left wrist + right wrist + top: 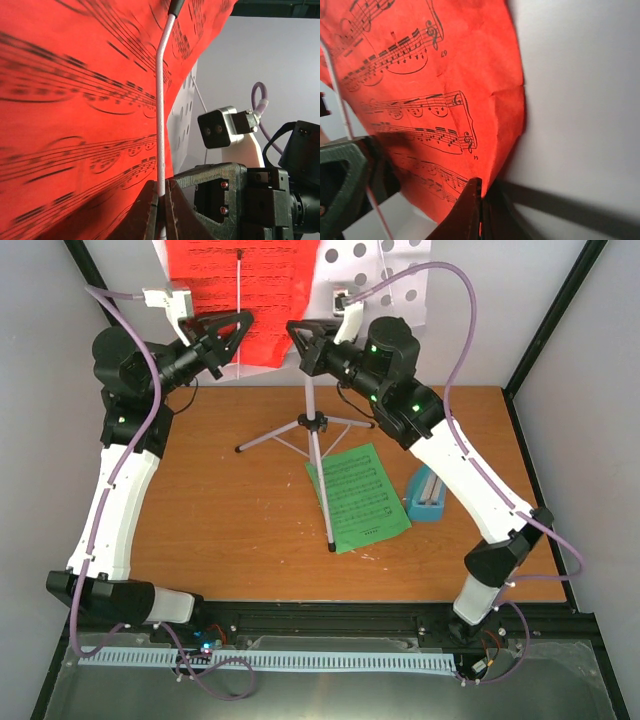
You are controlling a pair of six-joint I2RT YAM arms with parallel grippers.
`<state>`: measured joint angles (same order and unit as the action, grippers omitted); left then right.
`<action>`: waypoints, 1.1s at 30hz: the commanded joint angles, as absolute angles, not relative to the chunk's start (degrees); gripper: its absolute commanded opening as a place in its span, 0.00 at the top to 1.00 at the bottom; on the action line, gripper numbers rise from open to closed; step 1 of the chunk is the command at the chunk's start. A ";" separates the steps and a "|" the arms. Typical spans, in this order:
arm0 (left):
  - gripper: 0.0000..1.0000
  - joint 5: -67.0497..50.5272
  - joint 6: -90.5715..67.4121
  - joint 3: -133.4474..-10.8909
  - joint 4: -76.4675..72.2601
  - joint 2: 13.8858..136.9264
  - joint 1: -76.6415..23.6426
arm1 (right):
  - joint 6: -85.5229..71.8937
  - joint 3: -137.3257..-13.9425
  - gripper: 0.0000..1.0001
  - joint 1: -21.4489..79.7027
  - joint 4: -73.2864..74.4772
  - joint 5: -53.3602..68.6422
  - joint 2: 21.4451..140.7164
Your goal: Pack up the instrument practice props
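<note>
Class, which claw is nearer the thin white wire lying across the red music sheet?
Left. The left claw is shut on the wire itself. The right claw pinches the edge of the red sheet, off to the wire's side.

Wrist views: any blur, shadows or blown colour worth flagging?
Left wrist: notation on the red sheet smears toward the left edge, sharper near the wire arm; the left tool is dark and soft. Right wrist: staves crisp mid-frame, the right tool a dark blur, a grey shadow band running right from it across the white stand. Top external: even light, red oversaturated, notation faint.
</note>
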<state>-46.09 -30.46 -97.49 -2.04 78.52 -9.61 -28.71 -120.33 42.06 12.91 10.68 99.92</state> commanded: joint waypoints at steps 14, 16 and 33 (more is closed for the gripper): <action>0.99 -43.31 -33.78 -98.36 -2.46 76.83 -9.93 | -23.55 -93.12 0.97 42.14 -3.17 -13.93 75.37; 0.94 -41.54 -34.49 -98.19 -1.60 76.70 -9.93 | -22.75 -90.38 0.97 42.10 -3.71 -15.61 72.04; 0.29 -44.05 -34.79 -94.99 -0.76 72.00 -9.93 | -25.87 -82.21 0.97 42.10 9.14 4.10 55.40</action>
